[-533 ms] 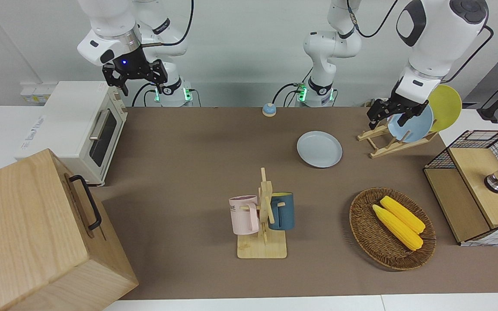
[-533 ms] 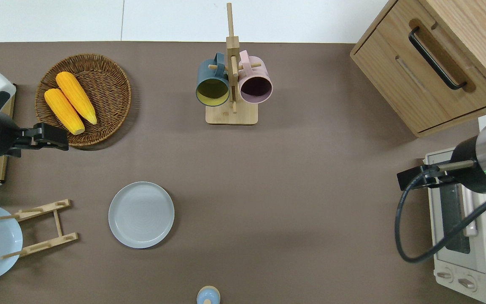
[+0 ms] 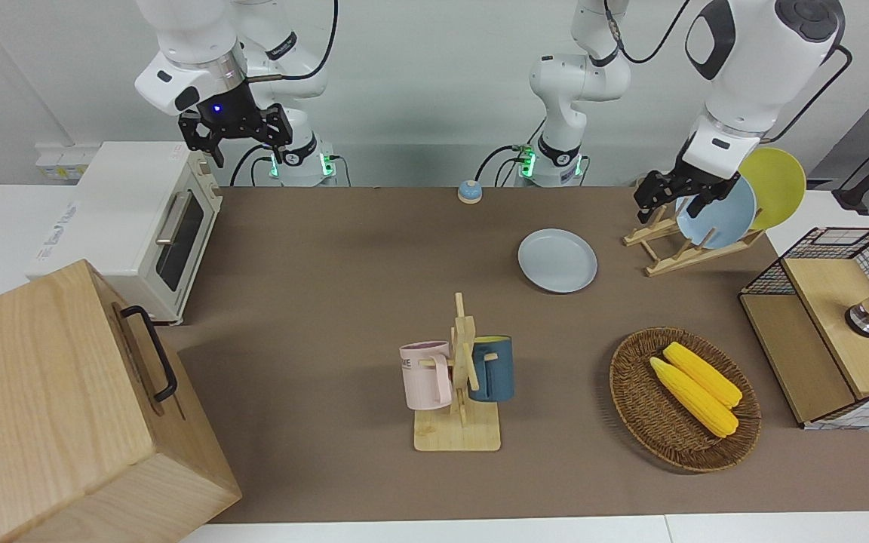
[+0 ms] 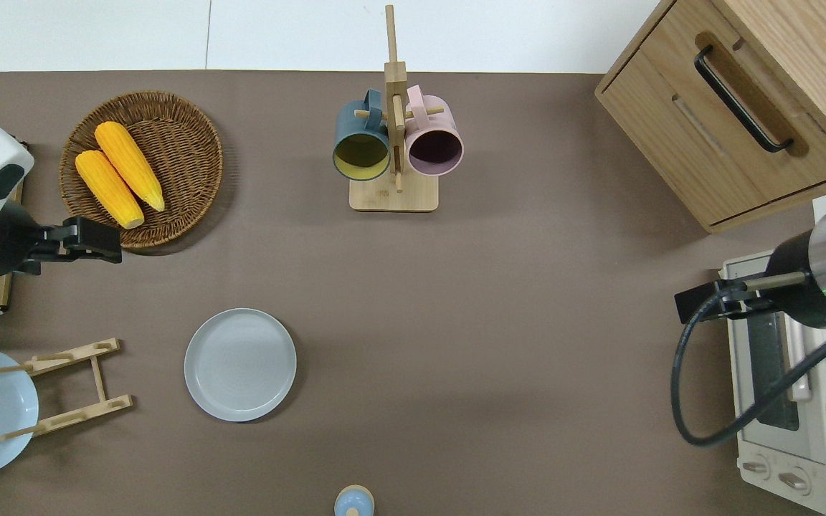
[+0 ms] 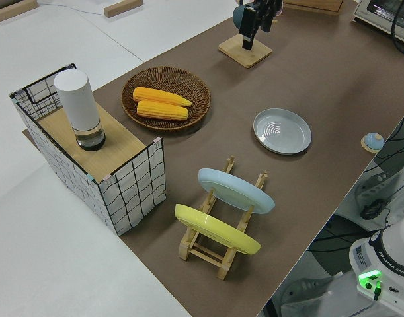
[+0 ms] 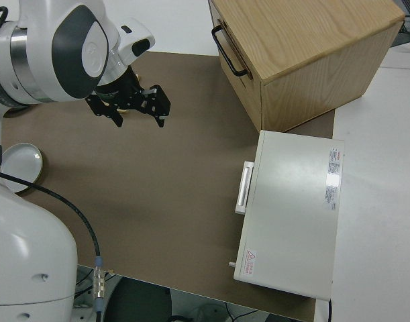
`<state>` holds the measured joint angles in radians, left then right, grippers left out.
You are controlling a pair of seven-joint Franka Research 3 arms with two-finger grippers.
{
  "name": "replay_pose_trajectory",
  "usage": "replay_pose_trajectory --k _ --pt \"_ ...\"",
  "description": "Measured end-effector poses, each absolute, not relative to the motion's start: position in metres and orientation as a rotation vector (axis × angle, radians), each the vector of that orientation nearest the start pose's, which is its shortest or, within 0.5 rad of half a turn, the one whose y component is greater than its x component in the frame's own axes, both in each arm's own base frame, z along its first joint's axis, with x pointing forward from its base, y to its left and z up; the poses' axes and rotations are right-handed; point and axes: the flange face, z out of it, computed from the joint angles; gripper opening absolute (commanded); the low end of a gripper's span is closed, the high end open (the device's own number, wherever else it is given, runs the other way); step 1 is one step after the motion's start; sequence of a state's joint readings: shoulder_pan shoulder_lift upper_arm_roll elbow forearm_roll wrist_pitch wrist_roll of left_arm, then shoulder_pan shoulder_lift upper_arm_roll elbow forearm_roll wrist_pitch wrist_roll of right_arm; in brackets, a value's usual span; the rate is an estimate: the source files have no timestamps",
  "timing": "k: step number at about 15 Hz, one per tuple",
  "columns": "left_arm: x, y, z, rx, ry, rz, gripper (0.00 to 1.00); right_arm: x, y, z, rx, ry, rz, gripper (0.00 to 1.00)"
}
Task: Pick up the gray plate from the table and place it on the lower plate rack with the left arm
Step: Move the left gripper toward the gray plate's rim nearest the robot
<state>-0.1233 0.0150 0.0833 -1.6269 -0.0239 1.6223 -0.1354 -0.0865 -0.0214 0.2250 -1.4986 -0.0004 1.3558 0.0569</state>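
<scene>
The gray plate (image 3: 557, 260) lies flat on the brown table (image 3: 329, 286), beside the light-wood plate rack (image 3: 687, 249); it also shows in the overhead view (image 4: 240, 364) and the left side view (image 5: 282, 131). The rack (image 4: 40, 366) holds a blue plate (image 3: 717, 215) and a yellow plate (image 3: 778, 185) on edge. My left gripper (image 3: 672, 197) is open and empty in the air; in the overhead view (image 4: 94, 240) it is over the table at the wicker basket's edge, apart from the gray plate. My right gripper (image 3: 234, 139) is open and parked.
A wicker basket (image 4: 191, 115) holds two corn cobs (image 4: 119, 172). A wooden mug stand (image 4: 393, 143) carries a pink and a blue mug. A wooden cabinet (image 3: 50, 407), a toaster oven (image 3: 140, 226), a wire crate (image 3: 827, 324) and a small blue bell (image 3: 469, 191) stand around.
My left gripper has shifted slightly toward the robots and toward the gray plate. The plates and the right arm have not moved.
</scene>
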Motion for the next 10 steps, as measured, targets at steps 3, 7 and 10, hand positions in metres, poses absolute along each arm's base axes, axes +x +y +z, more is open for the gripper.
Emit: replay_pose_trajectory --k 3,7,10 --pt "0.548 -0.026 0.585 -3.163 -0.148 0.023 0.99 0.520 0.074 0.652 -3.150 -0.128 0.191 0.990" --pt "0.535 -0.025 0.536 -3.163 -0.150 0.067 0.99 0.520 0.074 0.652 -3.150 -0.128 0.191 0.987" --pt "0.523 -0.024 0.467 -3.155 -0.162 0.133 0.99 0.520 0.074 0.652 -3.150 -0.128 0.191 0.990"
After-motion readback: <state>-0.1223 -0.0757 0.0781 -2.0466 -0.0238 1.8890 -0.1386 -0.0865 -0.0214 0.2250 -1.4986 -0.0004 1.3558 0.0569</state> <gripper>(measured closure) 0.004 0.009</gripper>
